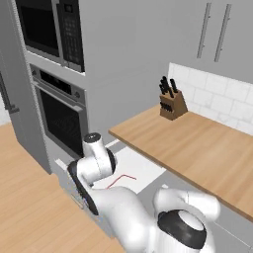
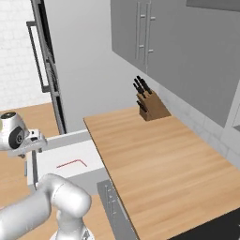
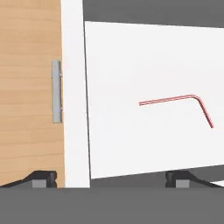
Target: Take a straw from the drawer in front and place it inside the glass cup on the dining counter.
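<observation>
left base: drawer (image 1: 143, 170) stood open, straw (image 1: 120, 179) on its white floor | right base: straw lay alone, untouched | hand: gripper (image 3: 111, 178) spread wide, empty, above drawer front | next: likely descend, pinch straw

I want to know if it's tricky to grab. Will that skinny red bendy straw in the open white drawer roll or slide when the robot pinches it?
The thin red straw with a bent end looks very light, so a nudge would probably skid it across the smooth white drawer floor. Its bend likely stops it rolling far. Lying flat, it gives the open gripper little to pinch.
</observation>
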You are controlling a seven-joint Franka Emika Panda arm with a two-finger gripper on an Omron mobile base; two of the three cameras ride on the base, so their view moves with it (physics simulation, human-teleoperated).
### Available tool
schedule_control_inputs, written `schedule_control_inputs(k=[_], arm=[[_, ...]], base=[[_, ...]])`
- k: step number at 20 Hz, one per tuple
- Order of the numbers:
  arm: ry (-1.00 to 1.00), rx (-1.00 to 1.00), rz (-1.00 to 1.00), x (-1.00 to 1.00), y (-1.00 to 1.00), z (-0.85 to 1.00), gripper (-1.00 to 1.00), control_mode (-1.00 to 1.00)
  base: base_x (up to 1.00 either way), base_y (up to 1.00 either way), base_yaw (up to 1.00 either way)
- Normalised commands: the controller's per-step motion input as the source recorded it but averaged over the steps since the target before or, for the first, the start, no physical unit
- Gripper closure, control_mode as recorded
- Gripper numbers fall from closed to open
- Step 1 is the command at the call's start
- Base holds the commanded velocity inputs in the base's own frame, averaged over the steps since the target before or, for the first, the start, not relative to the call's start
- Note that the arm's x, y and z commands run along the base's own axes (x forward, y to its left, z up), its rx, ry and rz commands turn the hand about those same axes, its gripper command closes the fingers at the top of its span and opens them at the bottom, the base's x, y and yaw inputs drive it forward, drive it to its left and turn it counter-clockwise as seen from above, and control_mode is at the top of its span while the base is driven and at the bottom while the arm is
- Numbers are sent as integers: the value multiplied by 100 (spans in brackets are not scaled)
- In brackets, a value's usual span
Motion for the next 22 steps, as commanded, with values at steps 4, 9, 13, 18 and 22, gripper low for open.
schedule_control_inputs(k=[4, 9, 13, 18, 22], arm=[[11, 7, 0, 78, -31, -7, -100, -100], [9, 3, 0, 57, 0, -30, -100, -100], [13, 7, 0, 24, 5, -54, -100, -100], [13, 13, 0, 2, 20, -48, -100, -100], [6, 11, 0, -6, 41, -30, -100, -100]], base=[[0, 0, 0], [0, 0, 0], [0, 0, 0], [0, 0, 0], [0, 0, 0]])
